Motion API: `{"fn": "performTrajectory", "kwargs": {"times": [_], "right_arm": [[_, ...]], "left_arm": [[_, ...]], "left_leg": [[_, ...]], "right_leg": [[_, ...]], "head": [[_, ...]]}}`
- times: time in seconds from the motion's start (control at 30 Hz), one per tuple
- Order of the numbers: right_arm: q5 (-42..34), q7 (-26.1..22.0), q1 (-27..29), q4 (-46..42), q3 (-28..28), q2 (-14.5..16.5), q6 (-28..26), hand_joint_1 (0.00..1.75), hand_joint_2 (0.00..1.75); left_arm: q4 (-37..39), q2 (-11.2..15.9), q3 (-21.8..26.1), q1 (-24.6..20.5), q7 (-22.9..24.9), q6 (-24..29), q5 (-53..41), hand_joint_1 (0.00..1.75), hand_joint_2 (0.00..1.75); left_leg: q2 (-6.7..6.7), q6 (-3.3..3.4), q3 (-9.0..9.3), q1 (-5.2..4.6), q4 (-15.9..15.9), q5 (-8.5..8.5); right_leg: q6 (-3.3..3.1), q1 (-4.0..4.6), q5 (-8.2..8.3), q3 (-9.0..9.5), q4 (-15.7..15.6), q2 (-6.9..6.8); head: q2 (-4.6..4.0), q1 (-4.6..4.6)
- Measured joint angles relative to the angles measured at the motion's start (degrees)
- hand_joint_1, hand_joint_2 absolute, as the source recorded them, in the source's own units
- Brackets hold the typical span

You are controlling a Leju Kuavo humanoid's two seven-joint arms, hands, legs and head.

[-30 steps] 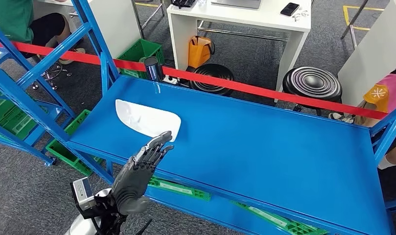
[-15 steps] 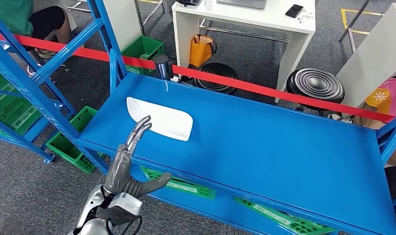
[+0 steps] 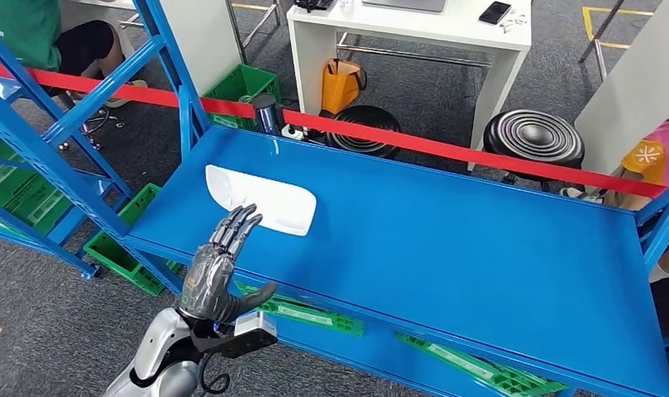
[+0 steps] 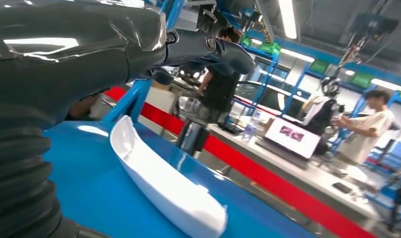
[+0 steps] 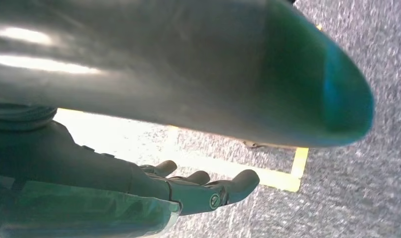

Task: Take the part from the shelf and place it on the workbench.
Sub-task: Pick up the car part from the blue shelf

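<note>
A long white plastic part [image 3: 261, 199] lies flat on the blue shelf deck [image 3: 446, 240], toward its left end. My left hand [image 3: 219, 265] hovers at the deck's front edge just short of the part, fingers straight and spread, thumb out to the side, holding nothing. In the left wrist view the part [image 4: 161, 182] lies close beyond my left hand [image 4: 79, 59], with a gap between them. The right wrist view shows my right hand [image 5: 188, 191] hanging over grey floor, fingers loosely extended and empty.
Blue shelf uprights [image 3: 83, 116] stand at the left. A red barrier tape [image 3: 446, 149] runs behind the shelf, with a dark cylinder [image 3: 265, 114] at its back edge. Green crates [image 3: 116, 248] sit below. Black stools [image 3: 533, 136], a white desk [image 3: 413, 33] and people lie beyond.
My left hand has turned from edge-on to back-of-hand up and stays just short of the part. The camera shifted slightly. The part has not moved on the shelf.
</note>
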Motion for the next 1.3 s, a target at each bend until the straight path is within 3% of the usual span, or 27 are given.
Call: {"fn": "performTrajectory", "kwargs": {"times": [0.03,0.07,0.1,0.17,0.23,0.33,0.4,0.47,0.53,0.57,0.6,0.63,0.7,0.77,0.87,0.93,1.03,1.1,1.13,1.23,1.3], "right_arm": [[-0.72,-0.51,-0.38,-0.02,0.94,-0.19,0.14,0.00,0.00],[-1.41,-1.00,-0.78,0.00,1.86,-0.36,0.28,0.00,0.00],[-2.10,-1.50,-1.18,0.03,2.81,-0.51,0.39,0.00,0.00],[-3.44,-2.43,-2.07,0.09,4.62,-0.68,0.44,0.00,0.00],[-4.41,-3.15,-2.98,0.13,6.19,-0.69,0.23,0.00,0.00],[-5.57,-4.23,-3.89,0.21,7.73,-0.54,-1.28,0.00,0.00],[-6.23,-4.86,-4.20,0.22,8.63,-0.31,-2.50,0.00,0.00],[-6.77,-5.24,-4.60,0.24,9.50,-0.21,-3.26,0.00,0.00],[-7.37,-5.60,-5.02,0.35,10.41,-0.22,-3.62,0.00,0.00],[-7.74,-5.83,-5.22,0.45,10.91,-0.22,-3.71,0.00,0.00],[-8.10,-6.10,-5.43,0.56,11.47,-0.23,-3.73,0.00,0.00],[-8.48,-6.36,-5.69,0.68,12.02,-0.23,-3.72,0.00,0.00],[-9.13,-6.86,-6.27,0.91,12.97,-0.29,-3.70,0.00,0.00],[-9.60,-7.21,-6.78,1.11,13.77,-0.35,-3.69,0.00,0.00],[-9.90,-7.36,-7.16,1.35,14.71,-0.32,-3.67,0.00,0.00],[-9.96,-7.42,-7.22,1.43,15.10,-0.28,-3.65,0.00,0.00],[-10.18,-7.66,-7.32,1.55,15.63,-0.29,-3.64,0.00,0.00],[-10.50,-7.93,-7.45,1.70,16.25,-0.28,-3.63,0.00,0.00],[-10.71,-8.07,-7.58,1.79,16.60,-0.28,-3.62,0.00,0.00],[-11.50,-8.46,-8.19,1.93,17.79,-0.25,-3.56,0.00,0.00],[-12.10,-8.79,-8.56,1.97,18.65,-0.31,-3.40,0.00,0.00]], "left_arm": [[1.13,0.10,0.19,-0.14,0.10,0.17,-0.62,0.00,1.75],[2.22,0.19,0.33,-0.28,0.19,0.34,-1.21,0.00,1.75],[3.34,0.30,0.47,-0.49,0.29,0.52,-1.86,0.00,1.75],[5.56,0.51,0.73,-1.38,0.74,1.02,-3.45,0.00,1.75],[7.81,0.79,0.92,-2.66,1.33,1.70,-5.04,0.00,1.75],[10.98,1.28,0.98,-4.00,2.30,2.74,-6.90,0.00,1.75],[12.91,1.53,0.99,-4.75,2.94,3.49,-8.04,0.00,1.75],[14.93,1.62,0.99,-5.77,3.51,4.26,-9.20,0.00,1.75],[17.59,1.61,0.94,-6.85,3.90,5.05,-10.62,0.00,1.75],[19.11,1.56,0.91,-7.40,3.99,5.63,-11.47,0.00,1.75],[20.81,1.48,0.85,-8.11,3.98,6.37,-12.39,0.00,1.75],[22.53,1.39,0.81,-8.94,3.92,7.16,-13.22,0.00,1.75],[25.60,1.21,0.79,-10.68,3.55,8.64,-14.13,0.00,1.75],[27.98,1.10,0.81,-12.15,3.03,9.57,-14.41,0.00,1.75],[30.33,0.93,0.81,-13.33,2.67,10.05,-14.60,0.00,1.75],[31.20,0.84,0.82,-13.71,2.59,10.19,-14.63,0.00,1.75],[32.81,0.72,0.70,-14.54,2.22,11.05,-15.68,0.00,1.75],[34.63,0.44,0.38,-15.38,1.24,12.18,-16.97,0.00,1.75],[35.70,0.23,0.15,-16.05,0.48,12.69,-17.50,0.00,1.75],[38.67,-0.57,-0.61,-18.87,-2.21,13.55,-18.78,0.00,1.75],[39.66,-1.10,-1.01,-20.37,-4.23,13.66,-19.48,0.00,1.75]], "left_leg": [[0.01,-0.26,-1.74,0.21,3.65,-1.34],[0.02,-0.38,-2.78,0.38,5.71,-1.66],[0.02,-0.38,-2.80,0.50,5.51,-0.81],[0.00,0.04,0.22,0.58,-1.30,3.43],[-0.13,0.72,3.55,0.32,-8.61,6.21],[-0.16,1.46,4.29,-0.28,-11.04,6.52],[-0.06,2.11,4.75,-0.15,-12.13,7.13],[0.04,2.67,5.13,-0.03,-13.10,7.74],[0.05,2.85,5.00,-0.32,-13.14,7.84],[0.05,2.88,4.94,-0.46,-13.08,7.85],[0.03,2.88,4.89,-0.54,-12.97,7.84],[-0.01,2.84,4.85,-0.59,-12.79,7.80],[-0.07,2.57,4.72,-0.66,-12.18,7.53],[-0.09,2.10,4.38,-0.89,-11.46,7.18],[-0.06,1.58,4.04,-0.81,-11.06,7.05],[-0.06,0.97,3.07,-0.55,-8.94,5.47],[-0.02,-0.27,-1.64,0.11,1.49,0.23],[0.01,-0.54,-3.64,0.42,5.78,-0.64],[0.01,-0.48,-3.04,0.50,4.54,0.56],[-0.12,0.49,2.79,0.33,-7.21,5.78],[-0.22,1.12,4.52,-0.08,-10.93,6.39]], "right_leg": [[0.00,0.00,0.00,-0.02,0.01,0.01],[0.01,0.00,-0.01,0.00,0.02,0.03],[0.02,0.00,-0.02,0.05,0.02,0.07],[0.04,0.00,-0.03,0.20,0.01,0.17],[0.16,0.12,0.03,0.07,-0.02,0.25],[0.85,0.19,0.31,-0.29,-0.25,0.25],[1.22,0.12,-0.08,-0.57,0.16,0.15],[0.80,0.23,-2.21,-2.67,4.30,0.06],[0.31,0.35,-4.94,-6.30,11.56,0.06],[0.37,0.36,-5.55,-7.62,14.16,0.06],[0.66,0.37,-5.31,-8.00,14.78,0.05],[1.12,0.37,-4.24,-7.26,13.12,0.04],[1.79,0.38,-1.24,-3.72,5.69,-0.09],[1.43,0.51,0.43,-1.35,0.75,-0.17],[0.51,0.61,0.87,-1.10,0.13,-0.08],[0.04,0.24,1.06,-1.02,0.00,-0.05],[-0.31,0.15,1.13,-1.09,-0.03,-0.03],[-0.30,0.19,1.13,-1.11,-0.02,-0.04],[-0.30,0.19,1.12,-1.07,-0.02,-0.04],[-0.17,0.32,1.19,-0.97,-0.04,0.00],[0.16,0.39,1.37,-1.26,-0.07,0.01]], "head": [[0.00,0.01],[0.00,0.00],[0.00,-0.01],[0.00,-0.01],[0.00,0.02],[0.00,-0.02],[0.00,0.07],[0.00,0.19],[0.00,0.23],[0.00,0.23],[0.00,0.24],[0.00,0.24],[0.00,0.25],[0.00,0.18],[0.00,0.13],[0.00,0.01],[0.00,-0.21],[0.00,-0.21],[0.00,-0.21],[0.00,-0.16],[0.00,-0.14]]}}
